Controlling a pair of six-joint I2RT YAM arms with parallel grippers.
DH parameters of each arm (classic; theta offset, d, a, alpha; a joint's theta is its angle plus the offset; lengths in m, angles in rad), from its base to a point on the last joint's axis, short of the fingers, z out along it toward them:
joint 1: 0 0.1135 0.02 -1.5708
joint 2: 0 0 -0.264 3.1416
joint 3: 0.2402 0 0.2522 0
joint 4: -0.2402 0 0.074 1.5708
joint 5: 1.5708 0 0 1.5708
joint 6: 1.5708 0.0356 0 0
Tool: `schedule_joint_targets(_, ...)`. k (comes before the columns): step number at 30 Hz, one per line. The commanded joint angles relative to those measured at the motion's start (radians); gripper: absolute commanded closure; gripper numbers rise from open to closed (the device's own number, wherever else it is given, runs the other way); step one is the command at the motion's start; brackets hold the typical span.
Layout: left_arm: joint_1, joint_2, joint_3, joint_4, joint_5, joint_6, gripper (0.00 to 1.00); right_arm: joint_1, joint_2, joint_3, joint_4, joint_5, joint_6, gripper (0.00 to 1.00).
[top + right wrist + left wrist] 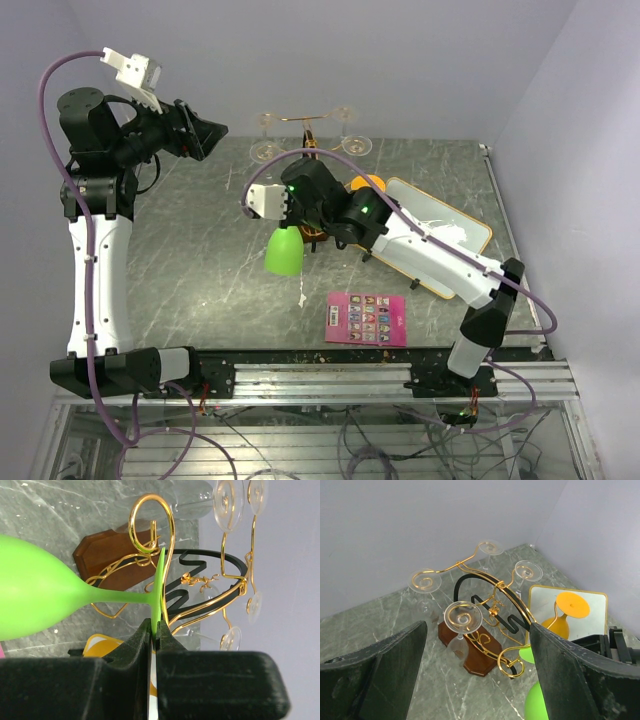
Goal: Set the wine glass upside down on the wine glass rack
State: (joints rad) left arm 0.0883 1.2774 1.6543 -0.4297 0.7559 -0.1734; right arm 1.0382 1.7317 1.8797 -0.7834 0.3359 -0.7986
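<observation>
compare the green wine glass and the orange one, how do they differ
The green wine glass is pinched by its foot in the right end effector; the orange wine glass is ungripped. The green one is by a gold scroll of the wine glass rack; the orange one hangs from the rack. Both are opaque and stemmed.

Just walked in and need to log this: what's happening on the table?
The right gripper is shut on the foot of a green wine glass, holding that foot right at a gold scroll arm of the wine glass rack. Four clear glasses hang on it. The left gripper hovers open and empty, off to the side.
</observation>
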Motion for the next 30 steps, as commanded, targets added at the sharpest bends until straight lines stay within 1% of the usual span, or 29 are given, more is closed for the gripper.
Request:
schedule_joint_targets(1,0.010,-0.001,-0.004,0.039,0.025,-0.010,0.07,-0.010,0.005,0.056,0.121,0.115,-0.020,1.00)
schedule_joint_targets(8,0.012,-0.003,-0.005,0.038,0.026,-0.009,0.07,-0.008,-0.009,0.082,0.071,0.048,-0.007,1.00)
schedule_joint_targets(12,0.014,-0.001,-0.005,0.039,0.028,-0.012,0.07,-0.010,-0.027,0.108,0.015,-0.036,0.001,1.00)
schedule_joint_targets(14,0.015,0.000,-0.005,0.040,0.030,-0.014,0.07,-0.009,-0.033,0.112,0.005,-0.048,-0.001,1.00)
schedule_joint_targets(22,0.019,-0.001,-0.011,0.046,0.037,-0.017,0.07,-0.009,-0.030,0.114,0.016,-0.016,-0.012,1.00)
schedule_joint_targets(30,0.021,-0.003,-0.013,0.048,0.040,-0.017,0.07,-0.010,-0.015,0.039,0.112,0.112,-0.080,1.00)
